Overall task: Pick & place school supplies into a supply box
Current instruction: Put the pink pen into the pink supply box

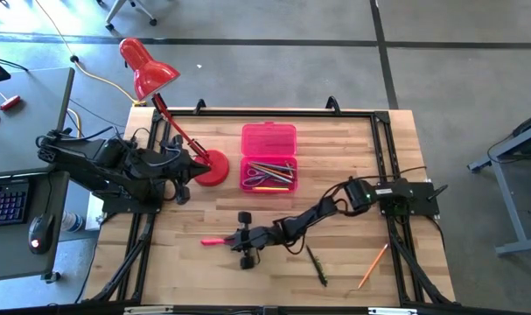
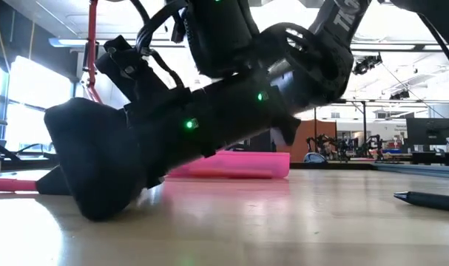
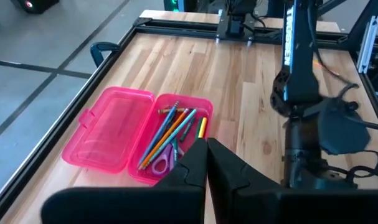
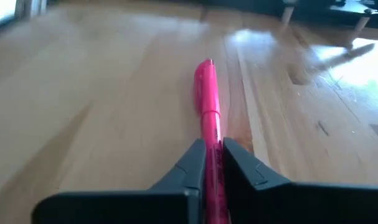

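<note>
One wooden table [image 1: 204,271], pale butcher-block planks with a smooth, faintly glossy top, framed by dark metal rails.

Two dark robot arms, matte plastic and metal. Left arm folded at the table's left edge beside the lamp base; left gripper [image 3: 206,163] clenched on nothing, its two blunt fingers pressed together and pointing toward the pencil case. Right arm stretched low across the front middle of the table; right gripper [image 4: 213,163] down at the tabletop, its fingers closed around one end of the pink pen [image 4: 207,93].

One red desk lamp [image 1: 147,70], glossy bell-shaped shade, thin jointed stem, round flat base [image 1: 214,168] just left of the case.

One pencil case [image 1: 268,140], translucent hot-pink plastic, rectangular with rounded corners, hinged lid lying open flat. Its tray [image 3: 176,134] holds a loose bundle of thin pencils and pens in orange, green and yellow, plus purple-handled scissors [image 3: 164,163].

One pink pen, smooth slim cylinder, held in the right gripper and sticking out ahead of its fingers.

One dark pen [image 1: 317,265], slender, lying front right.

One orange pencil [image 1: 373,265], thin, lying near the front right corner, apart from the dark pen.
</note>
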